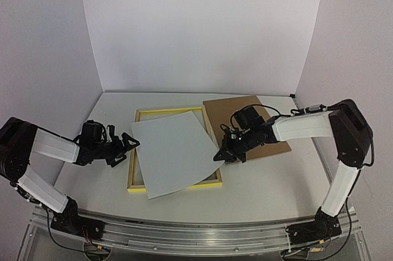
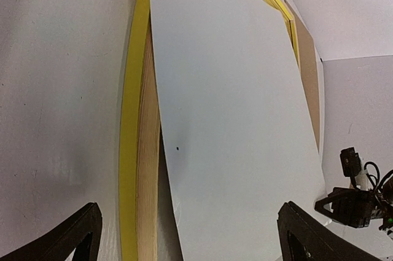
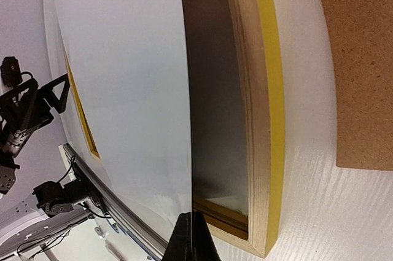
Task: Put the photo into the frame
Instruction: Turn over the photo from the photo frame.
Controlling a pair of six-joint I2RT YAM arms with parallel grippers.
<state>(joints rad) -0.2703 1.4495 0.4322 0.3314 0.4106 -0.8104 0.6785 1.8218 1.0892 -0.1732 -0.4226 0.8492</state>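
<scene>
The photo (image 1: 175, 153) lies white back up, skewed across the yellow-edged frame (image 1: 169, 112), its near corner hanging over the frame's front edge. My right gripper (image 1: 220, 156) is shut on the photo's right edge. In the right wrist view the closed fingertips (image 3: 195, 236) pinch that edge of the photo (image 3: 123, 89), which is raised above the frame (image 3: 270, 120) and casts a shadow into it. My left gripper (image 1: 134, 143) is open at the frame's left side. In its wrist view the wide fingers (image 2: 86, 233) straddle the frame's rail (image 2: 130, 120) and the photo (image 2: 233, 120).
A brown backing board (image 1: 252, 120) lies flat on the table right of the frame, under the right arm, also seen as the board (image 3: 362, 58) in the right wrist view. White walls close in the table at the back and sides.
</scene>
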